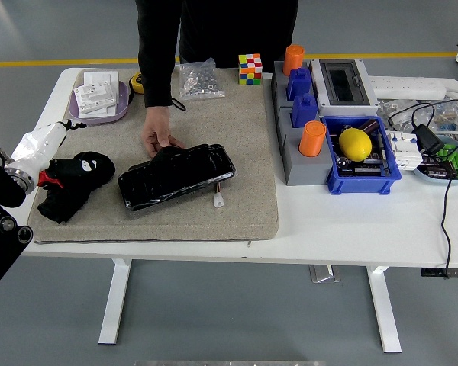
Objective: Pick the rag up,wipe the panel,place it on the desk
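Head view. Crumpled black cloth rag (70, 193) lies on grey felt mat (237, 152), just left of glossy black panel (176, 176), which a person's hand (159, 137) steadies. Robot's left hand (72, 166) hovers above rag; finger closure can't be told. Rag prob. soft, light: pinch a raised fold.

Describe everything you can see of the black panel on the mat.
The black panel is a glossy, long slab with rounded corners. It lies flat and skewed on the grey mat, right end farther away. A short lead with a white plug trails from its near right corner. The person's hand rests on its far left edge.
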### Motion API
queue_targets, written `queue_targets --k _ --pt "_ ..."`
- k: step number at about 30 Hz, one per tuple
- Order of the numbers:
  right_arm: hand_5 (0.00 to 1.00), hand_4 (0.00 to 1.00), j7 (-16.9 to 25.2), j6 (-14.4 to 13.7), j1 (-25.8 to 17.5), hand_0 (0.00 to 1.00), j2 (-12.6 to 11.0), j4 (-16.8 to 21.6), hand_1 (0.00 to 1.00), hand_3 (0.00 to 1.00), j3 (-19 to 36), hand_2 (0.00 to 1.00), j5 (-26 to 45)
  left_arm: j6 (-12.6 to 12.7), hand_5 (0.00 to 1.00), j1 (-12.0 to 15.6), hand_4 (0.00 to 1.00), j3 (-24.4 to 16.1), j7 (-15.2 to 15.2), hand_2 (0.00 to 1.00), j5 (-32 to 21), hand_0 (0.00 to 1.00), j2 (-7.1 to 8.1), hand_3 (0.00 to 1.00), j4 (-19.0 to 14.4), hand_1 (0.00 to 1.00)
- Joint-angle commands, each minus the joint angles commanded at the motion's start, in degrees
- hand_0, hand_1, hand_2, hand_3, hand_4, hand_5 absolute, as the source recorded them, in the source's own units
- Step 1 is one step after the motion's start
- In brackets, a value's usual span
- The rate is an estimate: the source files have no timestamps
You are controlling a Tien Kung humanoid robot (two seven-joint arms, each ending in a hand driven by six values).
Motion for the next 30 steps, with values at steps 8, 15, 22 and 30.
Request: queue_targets --k 8,15,22,30 --pt "0.698 0.998 -0.01 0.05 0.01 0.695 -0.01 -0.02 0.460 0.618 0.03 0.642 -0.11 0.71 0.404 -0.21 0.894 1.51 -0.42 0.885 -0.25 0.742 -0.72 0.836 2.54 0.871" --pt "0.697 0.998 0.02 -0.11 0.11 0.695 0.04 0.12 0.460 0.618 0.08 0.643 -0.17 1.05 0.404 -0.57 0.894 2.49 -0.39 0.883 -0.33 0.741 -1.24 0.834 4.07 0.870" --pt "0.698 0.998 0.07 -0.35 -0.01 0.695 0.11 0.33 0.460 0.618 0.55 0.643 -0.43 1.46 0.404 -0.95 0.895 3.42 -0.62 0.880 -0.69 0.739 -1.81 0.831 5.82 0.866" --pt "0.698 0.998 0.07 -0.66 -0.15 0.695 0.07 0.71 0.461 0.619 0.78 0.643 -0.65 2.15 0.405 -1.37 0.893 4.41 -0.88 0.875 -0.95 0.734 -1.89 0.830 8.03 0.863"
